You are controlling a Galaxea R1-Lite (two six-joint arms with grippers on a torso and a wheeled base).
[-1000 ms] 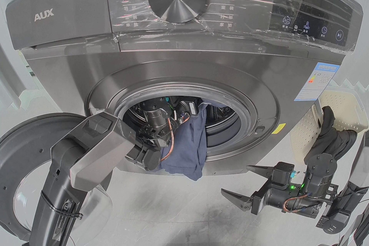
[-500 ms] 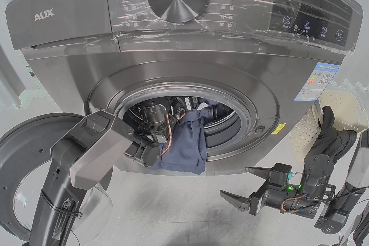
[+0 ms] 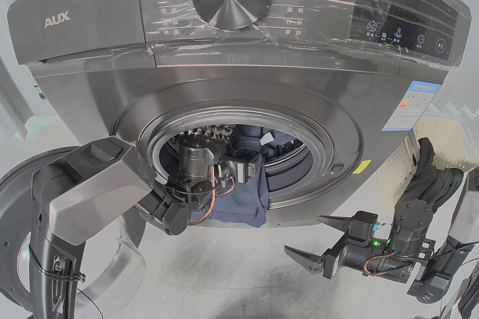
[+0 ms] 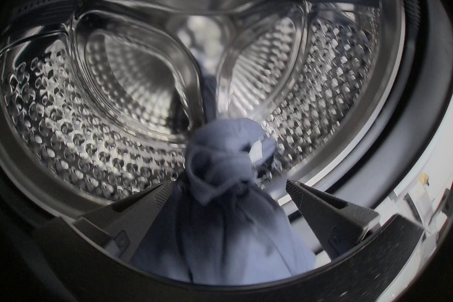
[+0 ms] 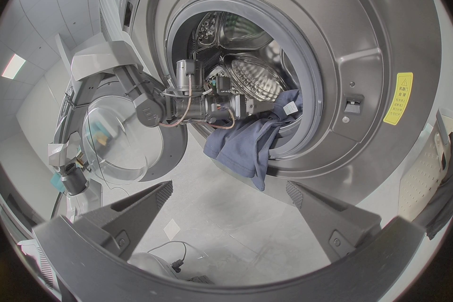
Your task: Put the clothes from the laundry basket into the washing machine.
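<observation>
From the head view: a grey metal front-loading washing machine (image 3: 299, 95), its round glass door (image 3: 20, 195) swung open to the left. Draped over the lower lip of the grey rubber door seal (image 3: 324, 150), a navy-blue cloth garment (image 3: 244, 195), with the upper part bunched inside the opening and the lower part hanging down the front panel, clear of the floor. Just beside the machine on the right, a cream perforated plastic laundry basket (image 3: 449, 135) with a black garment (image 3: 429, 175) slung over its rim. Low in front of the machine, between opening and basket, the right gripper (image 3: 303, 234), spread wide, with nothing between its fingers.

From the left wrist view, looking into the embossed steel drum (image 4: 118, 81): the left gripper (image 4: 226, 187) at the drum's mouth, fingers set wide apart. Heaped between them, the navy cloth, twisted into a knot-like wad rising above the fingertips, not clamped. At the wad's side, a small white label (image 4: 257, 152).

From the right wrist view, side-on: the full length of the hanging part, folded in soft pleats and ending in a point below the seal. Level across the opening above it, the left arm.
</observation>
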